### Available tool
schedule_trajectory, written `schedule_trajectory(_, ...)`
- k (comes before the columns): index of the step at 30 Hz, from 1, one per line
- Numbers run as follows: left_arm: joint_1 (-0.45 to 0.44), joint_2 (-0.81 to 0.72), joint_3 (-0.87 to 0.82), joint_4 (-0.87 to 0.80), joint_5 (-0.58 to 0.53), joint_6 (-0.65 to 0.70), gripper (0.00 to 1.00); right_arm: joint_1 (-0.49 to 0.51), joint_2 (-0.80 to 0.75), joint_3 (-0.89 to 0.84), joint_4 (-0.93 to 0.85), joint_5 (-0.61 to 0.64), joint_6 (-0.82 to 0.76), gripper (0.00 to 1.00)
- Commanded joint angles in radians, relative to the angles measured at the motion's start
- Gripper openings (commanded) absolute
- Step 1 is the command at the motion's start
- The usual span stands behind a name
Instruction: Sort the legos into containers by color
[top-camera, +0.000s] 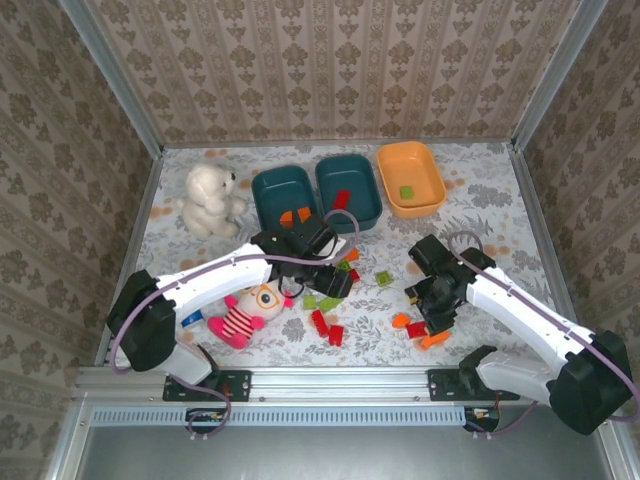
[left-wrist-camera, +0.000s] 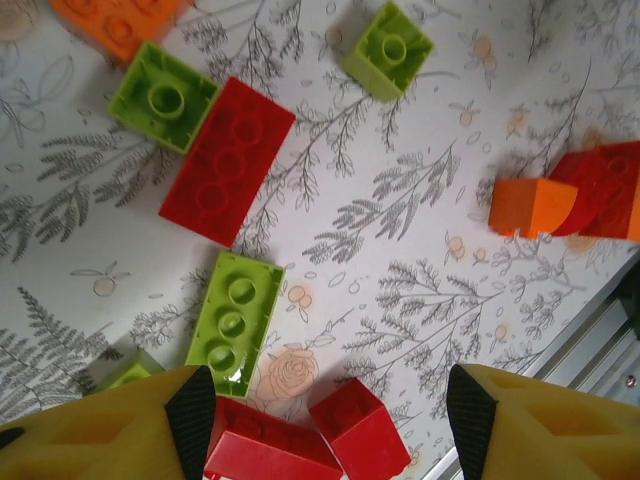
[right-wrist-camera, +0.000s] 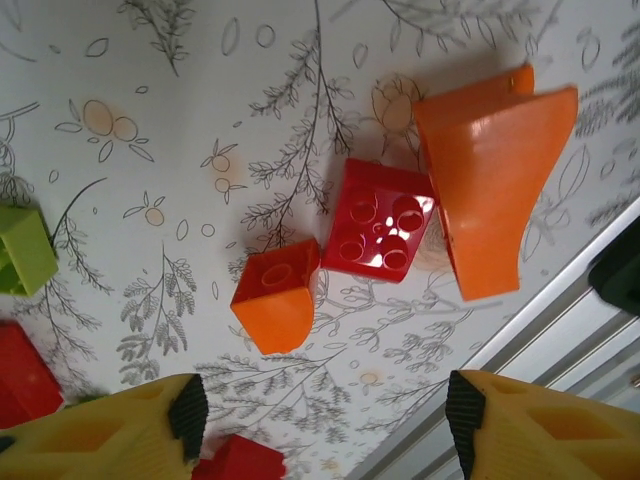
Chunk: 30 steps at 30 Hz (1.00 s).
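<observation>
My left gripper (left-wrist-camera: 330, 405) hangs, fingers apart, over red and green legos (left-wrist-camera: 228, 160) at centre, gripping nothing. My right gripper (right-wrist-camera: 320, 410) hangs, fingers apart, over a red brick (right-wrist-camera: 380, 220) and an orange wedge (right-wrist-camera: 495, 190), near right. Two teal bins (top-camera: 275, 190) and the orange bin (top-camera: 410, 165) stand side by side at the far side, each holding legos

Across upper centre, in a row from the left: white plush dog (top-camera: 210, 200), left dark teal plastic bin (top-camera: 272, 188), middle dark teal plastic bin (top-camera: 362, 185), orange plastic bin (top-camera: 418, 165). Below, small plastic bricks (top-camera: 384, 277) scattered mid-frame; pink striped plush doll (top-camera: 240, 316) lower left of them.
</observation>
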Motion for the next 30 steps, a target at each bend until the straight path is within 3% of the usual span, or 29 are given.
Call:
schedule_trajectory(1, -0.007, -0.062, -0.013, 0.039, -0.011, 0.013, 0.66, 0.029, -0.026, -0.081, 0.045, -0.033, 0.210, 0.73)
schedule_trajectory(6, -0.007, -0.076, -0.002, 0.027, -0.027, 0.023, 0.66, 0.080, -0.036, -0.158, 0.133, -0.036, 0.333, 0.83)
schedule_trajectory(11, -0.007, -0.095, -0.007, 0.025, -0.036, 0.013, 0.66, 0.124, -0.037, -0.220, 0.230, -0.014, 0.444, 0.83)
schedule_trajectory(17, -0.007, -0.116, -0.015, 0.020, -0.043, -0.001, 0.66, 0.099, 0.020, -0.273, 0.315, 0.004, 0.448, 0.83)
schedule_trajectory(23, -0.007, -0.126, -0.015, 0.010, -0.047, -0.004, 0.66, -0.013, 0.060, -0.243, 0.291, 0.016, 0.310, 0.72)
schedule_trajectory(30, -0.007, -0.126, -0.021, 0.019, -0.051, -0.018, 0.65, -0.029, 0.084, -0.250, 0.316, 0.006, 0.259, 0.62)
